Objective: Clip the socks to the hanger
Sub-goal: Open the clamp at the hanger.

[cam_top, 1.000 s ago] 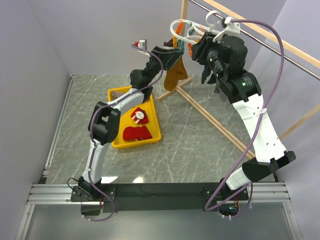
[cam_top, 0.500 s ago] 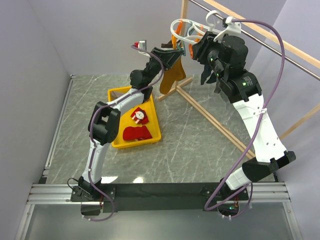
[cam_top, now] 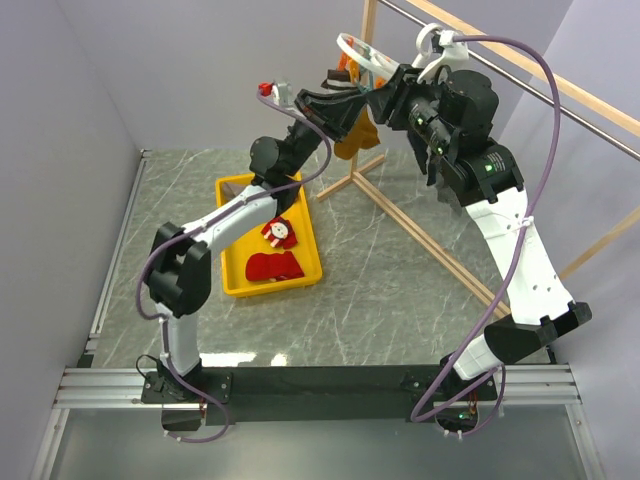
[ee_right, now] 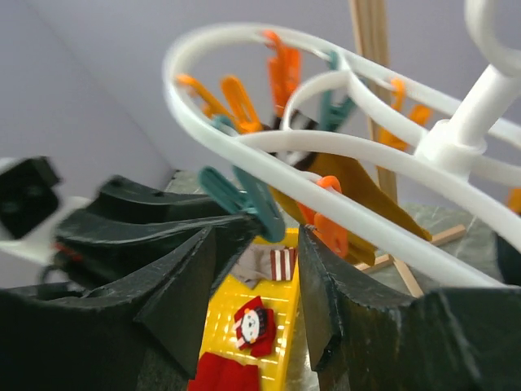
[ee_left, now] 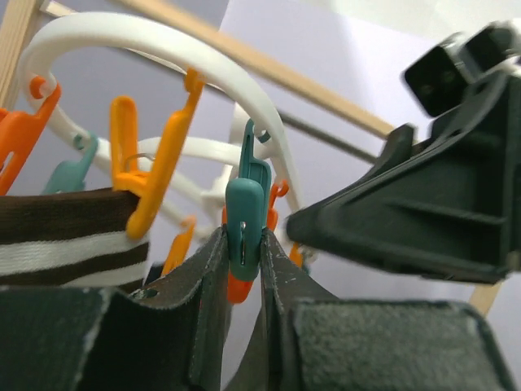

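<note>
The white hanger (cam_top: pixel 365 55) hangs from the metal rod at the back. A mustard sock (cam_top: pixel 357 135) with a brown-and-white striped cuff (ee_left: pixel 65 236) hangs from it, gripped by an orange clip (ee_left: pixel 163 163). My left gripper (ee_left: pixel 242 252) is raised to the hanger ring (ee_left: pixel 163 45) and shut on a teal clip (ee_left: pixel 244 216). My right gripper (ee_right: pixel 264 252) is open just under the ring (ee_right: pixel 342 151), next to the same teal clip (ee_right: pixel 244 199), holding nothing. Both grippers meet under the hanger in the top view (cam_top: pixel 368 95).
A yellow tray (cam_top: pixel 232 280) on the table holds a red sock (cam_top: pixel 275 267), a red sock with white marks (cam_top: pixel 280 233) and a grey-beige sock with a striped cuff (ee_right: pixel 264 262). The wooden frame's legs (cam_top: pixel 420 240) cross the table at right.
My left arm has risen and reached right to the hanger, and the mustard sock has lifted with it. My right gripper has shifted left toward the ring.
</note>
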Action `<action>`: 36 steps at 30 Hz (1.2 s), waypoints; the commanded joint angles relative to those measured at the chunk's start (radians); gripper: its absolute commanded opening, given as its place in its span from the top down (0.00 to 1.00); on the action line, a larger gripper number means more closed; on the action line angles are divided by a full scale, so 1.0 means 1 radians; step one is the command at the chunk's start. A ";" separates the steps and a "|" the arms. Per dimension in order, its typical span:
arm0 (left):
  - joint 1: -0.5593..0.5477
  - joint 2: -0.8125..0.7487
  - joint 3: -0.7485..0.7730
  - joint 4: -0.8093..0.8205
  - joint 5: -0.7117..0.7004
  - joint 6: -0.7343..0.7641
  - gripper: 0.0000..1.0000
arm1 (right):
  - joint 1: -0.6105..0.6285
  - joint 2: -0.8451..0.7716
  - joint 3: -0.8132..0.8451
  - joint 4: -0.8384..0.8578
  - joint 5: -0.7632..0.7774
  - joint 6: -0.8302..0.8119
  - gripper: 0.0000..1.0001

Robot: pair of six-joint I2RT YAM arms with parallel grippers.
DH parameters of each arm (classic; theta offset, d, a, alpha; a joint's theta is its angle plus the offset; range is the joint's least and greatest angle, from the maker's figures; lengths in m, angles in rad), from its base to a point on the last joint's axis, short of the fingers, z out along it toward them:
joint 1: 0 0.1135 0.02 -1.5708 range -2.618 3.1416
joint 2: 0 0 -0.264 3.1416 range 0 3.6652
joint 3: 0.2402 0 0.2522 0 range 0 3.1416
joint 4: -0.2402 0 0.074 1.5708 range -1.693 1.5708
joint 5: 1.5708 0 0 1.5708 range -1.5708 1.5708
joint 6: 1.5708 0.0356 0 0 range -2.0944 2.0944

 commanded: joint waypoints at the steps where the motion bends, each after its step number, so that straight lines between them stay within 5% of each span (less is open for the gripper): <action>1: -0.040 -0.096 0.007 -0.077 -0.055 0.195 0.83 | 0.002 -0.010 0.034 0.018 -0.077 -0.050 0.48; 13: -0.106 -0.171 -0.013 -0.219 -0.161 0.406 0.85 | 0.005 -0.107 -0.104 0.199 -0.099 -0.027 0.40; 36: -0.128 -0.223 -0.044 -0.231 -0.153 0.467 0.86 | 0.008 -0.032 -0.021 0.137 -0.126 -0.141 0.42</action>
